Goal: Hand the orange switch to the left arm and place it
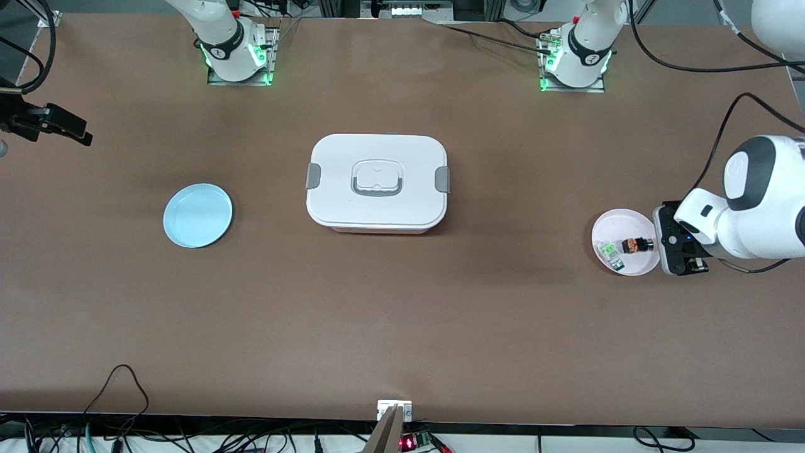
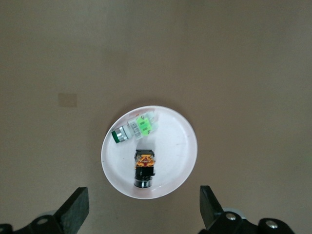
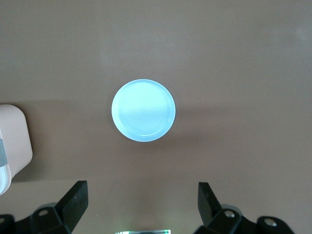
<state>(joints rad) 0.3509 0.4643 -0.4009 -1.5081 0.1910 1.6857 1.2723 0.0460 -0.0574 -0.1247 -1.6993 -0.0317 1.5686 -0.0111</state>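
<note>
A tiny orange switch with a black cylindrical body (image 1: 636, 245) lies on a small round pink plate (image 1: 629, 219) at the left arm's end of the brown worktop (image 1: 402, 327), beside a green-and-clear component (image 1: 609, 251); the left gripper (image 2: 143, 210) hangs over the plate's edge, jaws released; a large white lidded plastic box (image 1: 377, 182) sits mid-worktop; the right gripper (image 3: 142, 204) hangs over the worktop near a round pale-blue plate (image 1: 197, 215), jaws released.

1. The left gripper (image 2: 141, 214) is held in the air at the left arm's end of the table, its fingers (image 2: 74, 210) spread wide.
2. The right gripper (image 3: 141, 212) is held aloft at the right arm's end, its fingers (image 3: 73, 204) likewise parted.
</note>
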